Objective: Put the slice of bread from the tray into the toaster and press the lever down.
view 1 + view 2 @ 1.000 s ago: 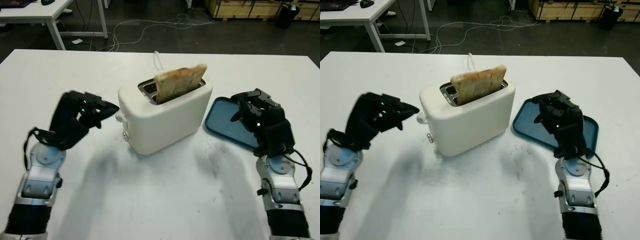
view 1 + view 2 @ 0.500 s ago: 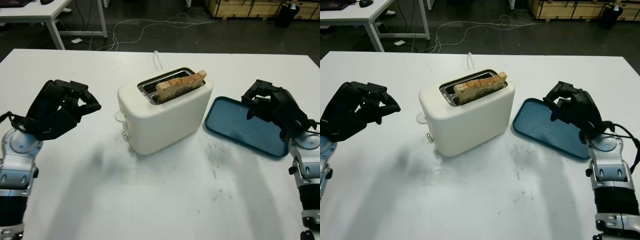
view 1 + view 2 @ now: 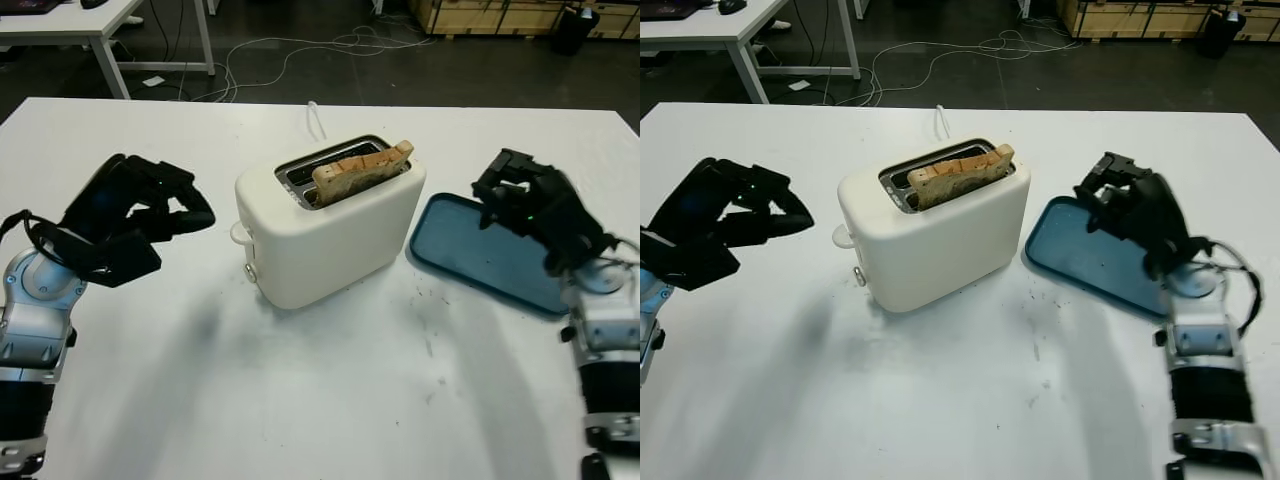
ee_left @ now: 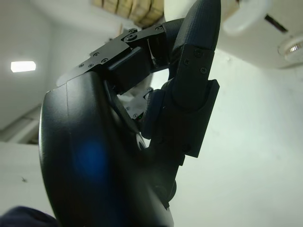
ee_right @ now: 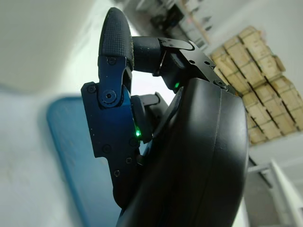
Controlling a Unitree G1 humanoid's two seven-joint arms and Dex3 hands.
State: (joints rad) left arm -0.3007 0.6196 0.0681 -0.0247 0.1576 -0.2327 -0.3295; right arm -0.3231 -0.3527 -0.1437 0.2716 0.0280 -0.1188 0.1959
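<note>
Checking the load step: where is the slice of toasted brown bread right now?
In the head views, the slice of toasted brown bread sits sunk in a slot of the cream-white toaster at the table's middle, left of the blue tray.

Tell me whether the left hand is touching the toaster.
Apart. In the left eye view the left hand hangs beside the toaster, and a strip of bare white table shows between its fingertips and the toaster's side.
</note>
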